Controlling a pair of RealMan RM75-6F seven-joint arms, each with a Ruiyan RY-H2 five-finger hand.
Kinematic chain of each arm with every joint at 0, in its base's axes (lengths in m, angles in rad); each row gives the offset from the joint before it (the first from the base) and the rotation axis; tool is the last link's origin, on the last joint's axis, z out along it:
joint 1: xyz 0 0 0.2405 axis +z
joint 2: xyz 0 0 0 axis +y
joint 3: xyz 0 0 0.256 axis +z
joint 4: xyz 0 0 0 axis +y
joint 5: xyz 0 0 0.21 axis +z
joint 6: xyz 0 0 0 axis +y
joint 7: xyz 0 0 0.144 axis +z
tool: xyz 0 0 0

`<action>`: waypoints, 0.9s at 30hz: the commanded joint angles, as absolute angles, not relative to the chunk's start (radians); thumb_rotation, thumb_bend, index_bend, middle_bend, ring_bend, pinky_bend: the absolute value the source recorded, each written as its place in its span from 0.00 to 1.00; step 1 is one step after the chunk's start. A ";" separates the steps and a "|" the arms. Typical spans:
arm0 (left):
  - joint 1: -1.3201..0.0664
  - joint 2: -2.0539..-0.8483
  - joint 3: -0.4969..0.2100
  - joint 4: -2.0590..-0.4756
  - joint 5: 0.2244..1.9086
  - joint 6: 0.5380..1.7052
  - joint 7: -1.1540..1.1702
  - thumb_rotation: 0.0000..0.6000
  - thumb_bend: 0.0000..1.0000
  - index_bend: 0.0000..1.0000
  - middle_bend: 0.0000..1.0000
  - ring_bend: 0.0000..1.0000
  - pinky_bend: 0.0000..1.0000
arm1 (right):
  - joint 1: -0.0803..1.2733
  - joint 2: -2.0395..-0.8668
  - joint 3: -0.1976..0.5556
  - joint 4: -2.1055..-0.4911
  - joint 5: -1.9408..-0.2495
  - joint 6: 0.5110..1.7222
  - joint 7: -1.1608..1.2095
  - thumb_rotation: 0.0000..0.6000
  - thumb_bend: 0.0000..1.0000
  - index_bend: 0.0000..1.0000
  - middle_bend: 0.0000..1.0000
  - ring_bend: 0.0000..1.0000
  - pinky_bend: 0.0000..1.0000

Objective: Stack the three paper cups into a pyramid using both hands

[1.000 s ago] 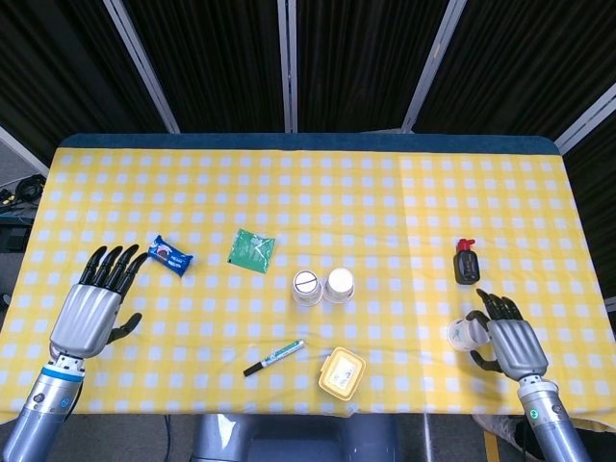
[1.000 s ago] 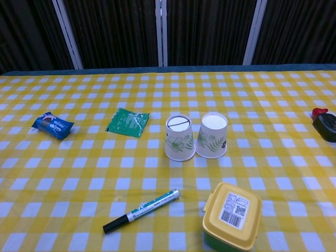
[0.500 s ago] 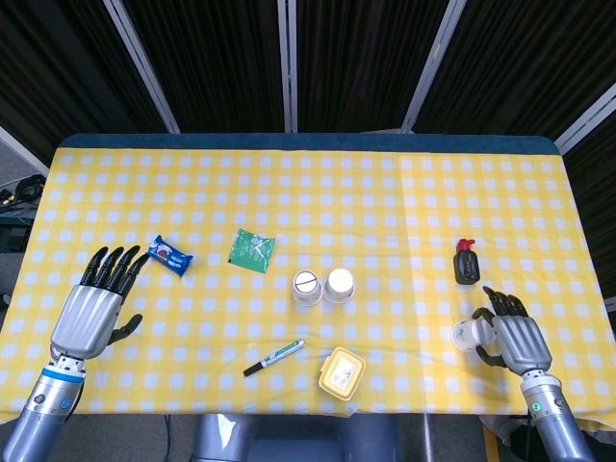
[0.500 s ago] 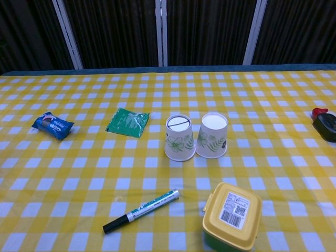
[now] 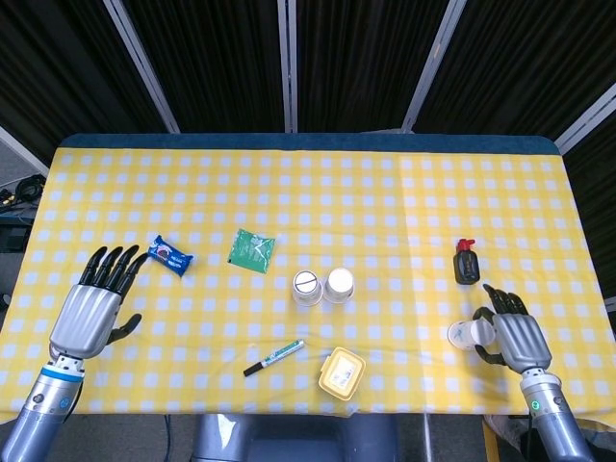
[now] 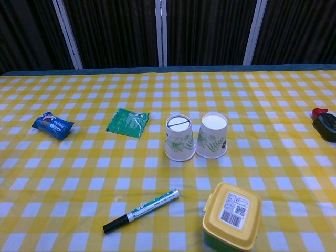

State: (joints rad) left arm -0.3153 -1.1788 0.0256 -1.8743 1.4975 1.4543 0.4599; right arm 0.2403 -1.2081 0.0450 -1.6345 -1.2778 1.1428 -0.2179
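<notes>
Where the tabletop [image 5: 385, 192] meets its near edge, a yellow box [image 5: 342, 372] sits a little right of centre, and a marker [image 5: 272, 357] lies at a slant just to its left. Near the near right corner, the right hand [image 5: 513, 335] holds a third cup [image 5: 466, 334], its fingers wrapped around the cup from the right side; the cup stands upside down, its white end facing up. Near the near left corner, the left hand [image 5: 94, 303] hovers with nothing in it, fingers straight, spread and pointing away from the robot.

Further in, around the middle of the tabletop, two cups [image 6: 196, 136] stand upside down side by side, touching or nearly so; the left one carries a dark line across its upturned base. A black bottle [image 5: 466, 262] with a red cap lies toward the right edge, just beyond the right hand. A green packet [image 5: 251, 247] lies left of the two cups, and a blue snack pack [image 5: 171, 256] rests further left, just beyond the left hand's fingertips [image 5: 115, 255]. The chest view shows neither hand.
</notes>
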 commanded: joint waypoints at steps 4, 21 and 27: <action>-0.311 -1.171 0.015 -1.870 1.498 1.446 0.444 1.00 0.25 0.00 0.00 0.00 0.00 | 0.277 -1.167 0.085 -1.742 -1.279 1.154 -0.273 1.00 0.23 0.46 0.01 0.00 0.00; -0.316 -1.141 -0.025 -1.843 1.443 1.385 0.358 1.00 0.25 0.00 0.00 0.00 0.00 | 0.518 -1.185 0.254 -2.045 -1.115 1.097 -0.591 1.00 0.23 0.45 0.01 0.00 0.00; -0.317 -1.116 -0.037 -1.834 1.432 1.365 0.293 1.00 0.25 0.00 0.00 0.00 0.00 | 0.654 -1.297 0.300 -2.061 -0.964 1.100 -0.751 1.00 0.23 0.45 0.01 0.00 0.00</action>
